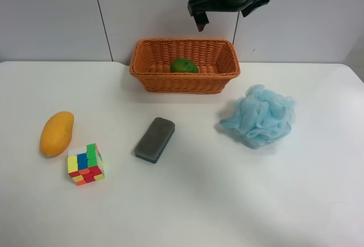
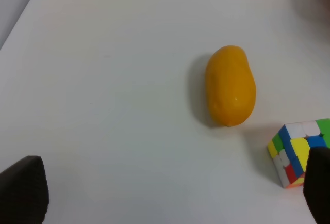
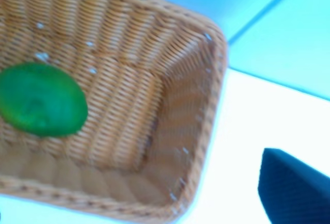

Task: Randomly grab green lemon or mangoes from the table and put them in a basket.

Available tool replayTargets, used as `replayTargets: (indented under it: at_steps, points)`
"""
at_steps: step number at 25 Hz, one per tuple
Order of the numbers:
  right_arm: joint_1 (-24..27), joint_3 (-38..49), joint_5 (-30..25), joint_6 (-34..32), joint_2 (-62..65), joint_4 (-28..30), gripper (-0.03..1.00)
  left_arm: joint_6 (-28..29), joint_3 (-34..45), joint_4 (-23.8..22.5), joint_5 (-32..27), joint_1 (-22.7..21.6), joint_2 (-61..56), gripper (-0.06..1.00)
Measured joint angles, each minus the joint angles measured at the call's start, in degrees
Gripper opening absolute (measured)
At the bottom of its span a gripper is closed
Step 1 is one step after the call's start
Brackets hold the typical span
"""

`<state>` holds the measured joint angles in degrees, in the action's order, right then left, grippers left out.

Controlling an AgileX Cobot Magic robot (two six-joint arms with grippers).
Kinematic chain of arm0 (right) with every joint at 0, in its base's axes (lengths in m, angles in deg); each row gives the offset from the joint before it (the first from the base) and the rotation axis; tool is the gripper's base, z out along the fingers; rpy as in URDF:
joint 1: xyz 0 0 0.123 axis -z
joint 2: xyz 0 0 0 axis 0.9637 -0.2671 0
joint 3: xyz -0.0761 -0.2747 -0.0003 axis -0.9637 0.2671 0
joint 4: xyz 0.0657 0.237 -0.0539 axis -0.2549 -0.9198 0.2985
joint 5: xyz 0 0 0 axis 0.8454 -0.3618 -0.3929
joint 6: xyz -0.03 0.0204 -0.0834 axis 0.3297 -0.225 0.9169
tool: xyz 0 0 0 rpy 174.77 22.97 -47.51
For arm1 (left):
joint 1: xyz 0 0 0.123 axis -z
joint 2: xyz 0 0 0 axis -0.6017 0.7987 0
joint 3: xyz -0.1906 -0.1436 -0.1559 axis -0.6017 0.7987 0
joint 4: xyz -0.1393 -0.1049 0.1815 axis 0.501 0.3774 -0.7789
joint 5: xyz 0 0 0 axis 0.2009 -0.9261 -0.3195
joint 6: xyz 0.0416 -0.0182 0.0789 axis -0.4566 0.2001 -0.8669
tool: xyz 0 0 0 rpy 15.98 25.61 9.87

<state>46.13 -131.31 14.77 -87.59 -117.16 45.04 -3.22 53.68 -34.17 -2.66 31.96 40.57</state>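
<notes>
Since the glossy dark-green oval lemon [image 1: 183, 66] was seen resting inside the orange-brown woven wicker basket [image 1: 182, 82], the right tool [image 1: 226, 15] was held spread and empty above it. The elongated orange-yellow mango [image 2: 230, 85] was seen on the white bench [image 2: 103, 79] near a multicoloured puzzle cube [image 2: 296, 152], and the left tool [image 2: 170, 182] was spread well away from it, with the mango ahead of it.

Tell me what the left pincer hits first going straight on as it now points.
Likely the mango, ahead of the open left pincer; on a steeper line, bare table first. Depth is unclear.
</notes>
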Motion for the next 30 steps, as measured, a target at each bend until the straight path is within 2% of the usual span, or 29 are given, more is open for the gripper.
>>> replayTargets:
  at_steps: [5,8,10,16,23,27,30]
  points:
    - [0.0,-0.1,-7.9,2.3,2.5,0.6,0.99,0.0,0.0,0.0,0.0,0.0,0.0,0.99]
    - [1.0,-0.2,-14.9,3.5,2.9,0.8,0.99,0.0,0.0,0.0,0.0,0.0,0.0,0.99]
    - [2.6,-0.2,-17.0,6.1,3.8,-0.9,0.99,0.0,0.0,0.0,0.0,0.0,0.0,0.99]
    - [9.0,4.2,-17.5,12.9,14.6,-12.0,0.99,0.0,0.0,0.0,0.0,0.0,0.0,0.99]
    - [22.0,19.0,-17.5,17.2,35.9,-12.8,0.99,0.0,0.0,0.0,0.1,0.0,0.0,0.99]
    - [30.6,29.5,-14.6,19.6,48.9,-12.8,0.99,0.0,0.0,0.0,0.1,0.0,0.0,0.99]
    - [32.9,36.1,-12.1,20.0,58.9,-13.9,0.99,0.0,0.0,0.0,0.1,0.0,0.0,0.99]
